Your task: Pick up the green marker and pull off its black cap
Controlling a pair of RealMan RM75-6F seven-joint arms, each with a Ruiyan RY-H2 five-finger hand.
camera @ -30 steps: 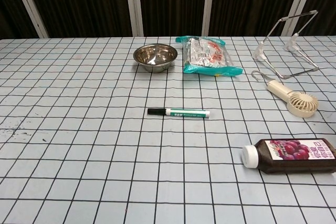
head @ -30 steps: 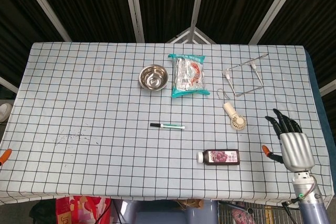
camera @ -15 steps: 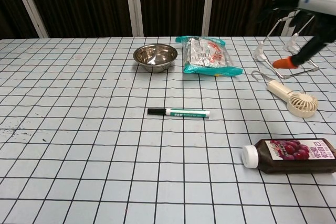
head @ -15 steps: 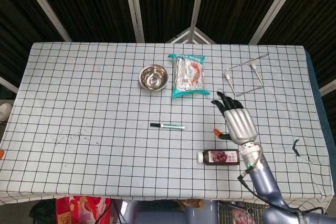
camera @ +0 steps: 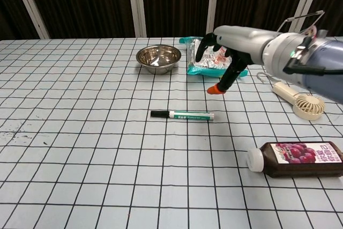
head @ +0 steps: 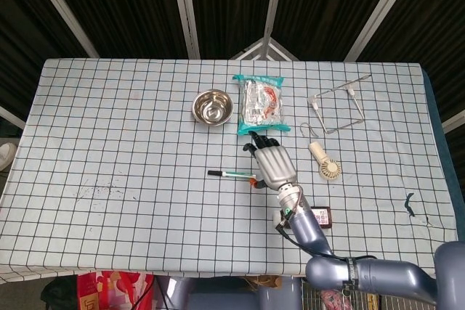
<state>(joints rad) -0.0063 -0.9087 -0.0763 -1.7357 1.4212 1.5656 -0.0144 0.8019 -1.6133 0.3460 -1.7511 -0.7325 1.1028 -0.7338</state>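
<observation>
The green marker lies flat on the checked cloth near the table's middle, its black cap pointing left. My right hand hovers above and just right of the marker's white end, fingers spread and holding nothing; in the chest view it hangs clear of the cloth with its orange thumb tip lowest. My left hand shows in neither view.
A steel bowl and a snack packet lie behind the marker. A dark bottle lies at the front right, a small fan and a wire stand further right.
My right hand has swept left across the table, from the right edge past the fan to a spot over the marker's right end. The marker has not moved.
</observation>
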